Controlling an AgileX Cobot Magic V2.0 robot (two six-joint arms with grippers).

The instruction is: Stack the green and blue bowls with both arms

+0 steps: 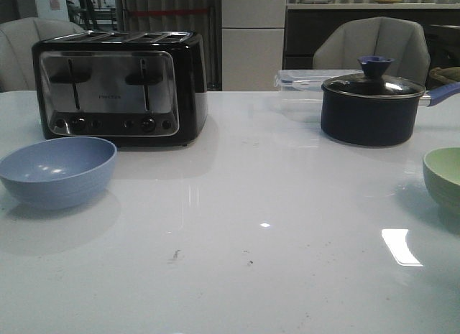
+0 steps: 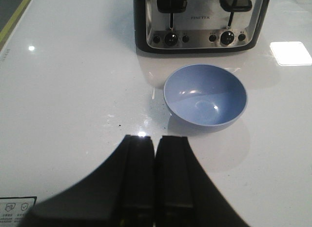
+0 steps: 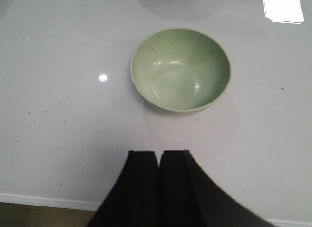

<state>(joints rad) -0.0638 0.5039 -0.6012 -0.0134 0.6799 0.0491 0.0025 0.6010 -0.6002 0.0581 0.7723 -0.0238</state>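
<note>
The blue bowl sits left, before the toaster; the green bowl at the right edge. Only wrist views show grippers — left gripper and right gripper pressed together, each short of its bowl.

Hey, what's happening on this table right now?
Nothing is being held yet. The blue bowl sits on the table's left in front of the toaster, and the green bowl sits apart at the right edge, near the saucepan. Each wrist view shows a claw, left and right, shut and empty, short of its bowl. The bowls are not yet stacked.
</note>
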